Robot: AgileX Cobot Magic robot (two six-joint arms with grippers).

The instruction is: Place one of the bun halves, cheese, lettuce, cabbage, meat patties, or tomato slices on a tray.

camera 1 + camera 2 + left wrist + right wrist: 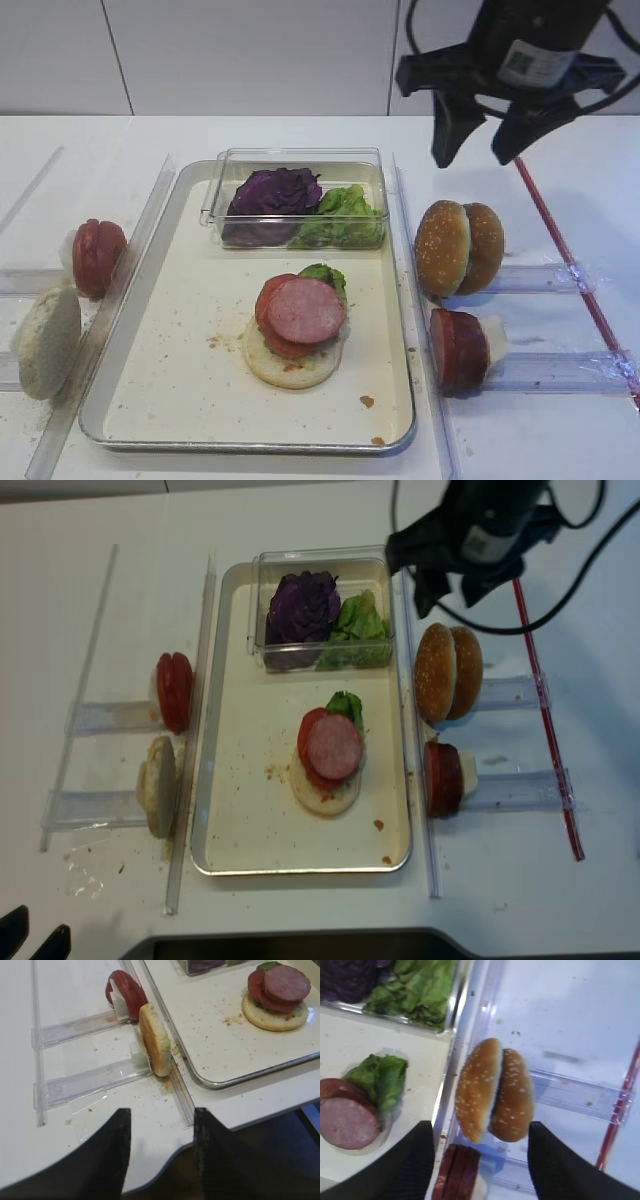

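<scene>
Left tool (159, 1152) hangs low over the near edge of the surface (75, 1005), jaws apart and empty. Beside it, a pale bun half (47, 342) and tomato slices (98, 257) stand on edge in clear racks. The tray (190, 400) carries a stack: bun base (292, 362), tomato, lettuce (326, 275), meat patty (306, 310). Right of the tray, two sesame bun halves (459, 247) stand on edge, touching, with more meat patties (458, 349) racked nearer the camera. Right tool (478, 135) hovers above the sesame halves, jaws wide and empty. Judgement: the bun is light, soft and crushable; grip across its flat faces, lightly.
</scene>
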